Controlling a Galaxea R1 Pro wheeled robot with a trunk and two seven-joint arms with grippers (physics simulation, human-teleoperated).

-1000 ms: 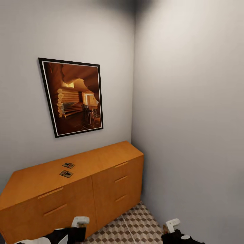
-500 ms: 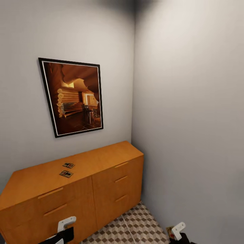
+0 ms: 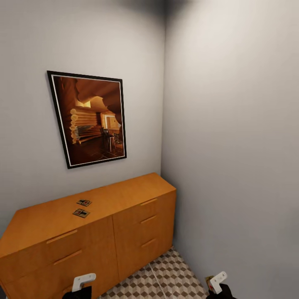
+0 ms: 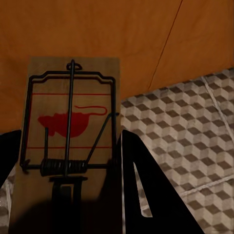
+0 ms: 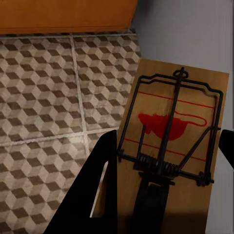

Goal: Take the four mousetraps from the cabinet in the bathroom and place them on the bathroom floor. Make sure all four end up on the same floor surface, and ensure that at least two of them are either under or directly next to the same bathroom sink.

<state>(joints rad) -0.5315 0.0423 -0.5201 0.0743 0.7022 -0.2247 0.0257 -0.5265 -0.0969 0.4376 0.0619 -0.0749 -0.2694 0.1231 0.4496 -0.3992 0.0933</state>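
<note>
Two mousetraps [image 3: 84,202] [image 3: 81,213] lie flat on top of the orange-brown cabinet [image 3: 137,195]. My left gripper [image 3: 83,283] sits low in front of the cabinet's drawer fronts, shut on a third mousetrap [image 4: 70,131], whose wooden board with a red mouse mark stands between the black fingers [image 4: 146,195]. My right gripper [image 3: 218,282], low by the right wall, is shut on a fourth mousetrap [image 5: 173,141] above the bathroom floor [image 5: 44,97]. The sink is out of view.
A framed picture [image 3: 89,118] hangs on the grey wall above the cabinet. The right wall [image 3: 241,166] meets the cabinet's end in a tight corner. A narrow strip of cube-patterned tile [image 3: 162,278] lies between cabinet and wall.
Both arms have sunk toward the lower edge of the head view, and their black forearms have mostly dropped out of sight. The traps on the cabinet have not moved.
</note>
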